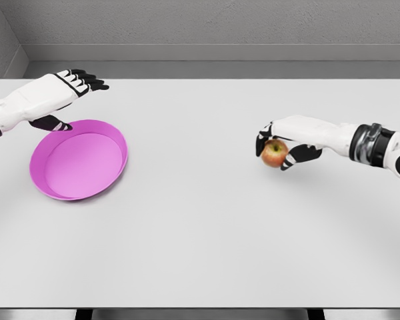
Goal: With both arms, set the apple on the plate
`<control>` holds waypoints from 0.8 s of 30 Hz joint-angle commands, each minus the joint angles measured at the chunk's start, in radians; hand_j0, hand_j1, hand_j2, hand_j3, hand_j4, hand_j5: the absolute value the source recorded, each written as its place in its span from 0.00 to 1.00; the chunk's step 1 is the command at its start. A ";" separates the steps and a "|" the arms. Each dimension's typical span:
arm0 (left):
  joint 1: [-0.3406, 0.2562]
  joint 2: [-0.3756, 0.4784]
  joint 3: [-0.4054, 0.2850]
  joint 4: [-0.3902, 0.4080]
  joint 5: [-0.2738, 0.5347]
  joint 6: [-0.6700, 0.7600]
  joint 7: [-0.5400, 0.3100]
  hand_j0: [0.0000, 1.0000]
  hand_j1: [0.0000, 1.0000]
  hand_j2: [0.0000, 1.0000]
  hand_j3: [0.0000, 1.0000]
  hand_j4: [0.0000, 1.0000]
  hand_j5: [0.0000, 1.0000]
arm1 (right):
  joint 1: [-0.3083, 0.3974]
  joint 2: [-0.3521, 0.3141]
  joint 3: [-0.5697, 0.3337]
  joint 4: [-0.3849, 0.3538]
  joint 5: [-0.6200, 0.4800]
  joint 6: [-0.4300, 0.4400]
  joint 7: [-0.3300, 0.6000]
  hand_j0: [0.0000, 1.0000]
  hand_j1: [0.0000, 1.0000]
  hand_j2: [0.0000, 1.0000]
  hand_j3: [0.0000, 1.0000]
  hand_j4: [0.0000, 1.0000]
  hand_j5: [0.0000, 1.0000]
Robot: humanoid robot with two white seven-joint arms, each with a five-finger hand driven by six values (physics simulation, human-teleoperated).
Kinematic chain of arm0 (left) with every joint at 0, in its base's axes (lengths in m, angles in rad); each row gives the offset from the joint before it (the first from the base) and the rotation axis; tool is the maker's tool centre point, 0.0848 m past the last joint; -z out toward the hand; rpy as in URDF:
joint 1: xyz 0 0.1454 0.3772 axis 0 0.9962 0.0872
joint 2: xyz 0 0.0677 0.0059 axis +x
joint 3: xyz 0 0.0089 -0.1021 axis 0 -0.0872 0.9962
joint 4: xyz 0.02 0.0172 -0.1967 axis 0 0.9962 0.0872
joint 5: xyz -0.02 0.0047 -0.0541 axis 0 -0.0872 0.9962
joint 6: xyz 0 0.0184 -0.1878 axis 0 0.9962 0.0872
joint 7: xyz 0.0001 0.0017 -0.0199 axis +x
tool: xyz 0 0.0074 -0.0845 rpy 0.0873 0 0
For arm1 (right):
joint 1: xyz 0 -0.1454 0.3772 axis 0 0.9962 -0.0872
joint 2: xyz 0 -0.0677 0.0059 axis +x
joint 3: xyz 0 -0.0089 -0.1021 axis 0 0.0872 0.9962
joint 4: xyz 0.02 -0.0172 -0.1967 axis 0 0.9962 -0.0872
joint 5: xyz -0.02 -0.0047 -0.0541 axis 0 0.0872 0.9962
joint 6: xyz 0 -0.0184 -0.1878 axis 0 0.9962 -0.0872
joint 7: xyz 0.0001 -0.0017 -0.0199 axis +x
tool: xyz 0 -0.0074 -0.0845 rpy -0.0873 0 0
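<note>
A red-yellow apple [274, 154] sits at the right of the white table, with my right hand [280, 148] curled around it from behind and the side, fingers touching it. A magenta plate [51, 180] lies at the left, tilted slightly toward me. My left hand [70, 100] hovers at the plate's far rim, fingers stretched out flat and thumb pointing down near the rim, holding nothing.
The white table [200, 240] spans the view, its front edge near the picture's bottom. A grey wall runs behind the far edge. Nothing else stands between the plate and the apple.
</note>
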 commanded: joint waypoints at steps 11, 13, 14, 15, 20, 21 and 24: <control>0.000 0.002 0.001 0.000 0.006 0.001 0.001 1.00 1.00 1.00 1.00 1.00 1.00 | -0.014 0.158 0.044 0.000 -0.004 -0.002 -0.001 0.43 0.43 0.43 0.43 0.43 0.43; 0.000 0.002 0.001 0.000 0.006 0.001 0.001 1.00 1.00 1.00 1.00 1.00 1.00 | -0.018 0.165 0.055 0.000 -0.004 -0.002 -0.001 0.43 0.43 0.43 0.43 0.43 0.43; 0.000 0.002 0.001 0.000 0.006 0.001 0.001 1.00 1.00 1.00 1.00 1.00 1.00 | -0.020 0.176 0.058 0.000 -0.004 -0.002 -0.001 0.42 0.42 0.42 0.42 0.42 0.42; 0.000 0.002 0.001 0.000 0.006 0.001 0.001 1.00 1.00 1.00 1.00 1.00 1.00 | -0.020 0.178 0.061 0.000 -0.005 -0.003 -0.001 0.42 0.42 0.42 0.42 0.42 0.42; 0.000 0.002 0.001 0.000 0.006 0.001 0.001 1.00 1.00 1.00 1.00 1.00 1.00 | -0.048 0.165 0.035 0.000 -0.002 0.009 -0.001 1.00 1.00 1.00 1.00 1.00 1.00; 0.000 0.002 0.001 -0.002 0.006 0.001 0.001 1.00 1.00 1.00 1.00 1.00 1.00 | -0.043 0.119 -0.034 0.000 -0.004 0.008 -0.001 1.00 1.00 1.00 1.00 1.00 1.00; 0.000 0.005 0.001 -0.009 0.006 0.001 0.001 1.00 1.00 1.00 1.00 1.00 1.00 | -0.025 -0.009 -0.190 0.000 -0.008 -0.005 -0.001 1.00 1.00 1.00 1.00 1.00 1.00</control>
